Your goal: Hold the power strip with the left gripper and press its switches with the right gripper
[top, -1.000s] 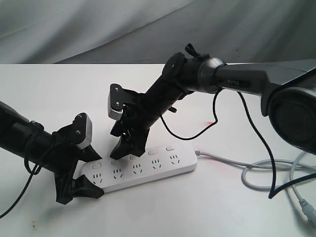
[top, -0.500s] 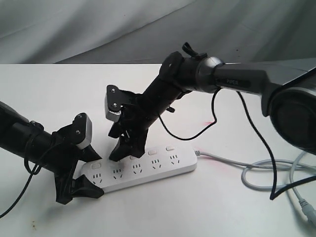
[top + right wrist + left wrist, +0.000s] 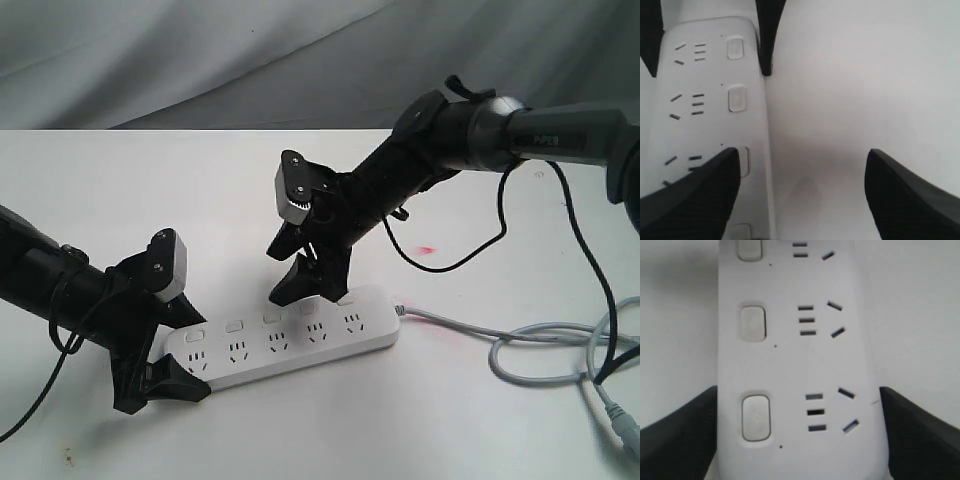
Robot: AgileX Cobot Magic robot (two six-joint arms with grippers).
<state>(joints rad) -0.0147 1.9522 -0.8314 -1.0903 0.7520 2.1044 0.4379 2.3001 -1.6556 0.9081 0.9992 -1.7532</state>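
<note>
Power strip: white bar, five sockets, lying flat on the white counter, one rounded end between the fingers of the left tool, the other end trailing a grey cord away past the right tool. Left tool: we record its two black fingers set against the long sides of the strip at that end, closed onto it as far as the bar's width allows; the left wrist view shows the strip filling the gap from finger to finger. We count the hold as in place. Switches: five small white buttons in one row, one beside each socket, on the edge of the strip nearer the right tool. Right tool: spread wide and holding nothing, poised above the middle of the row. Its lower fingertip hangs just off the strip's edge and seems clear of any button. In its own wrist view one finger overlaps a middle switch and the other stands over bare counter. Progress, as we judge it: the holding half is done and the pressing half is in hand. No light or raised button shows us which switches are already pressed, so what remains cannot be told.
</note>
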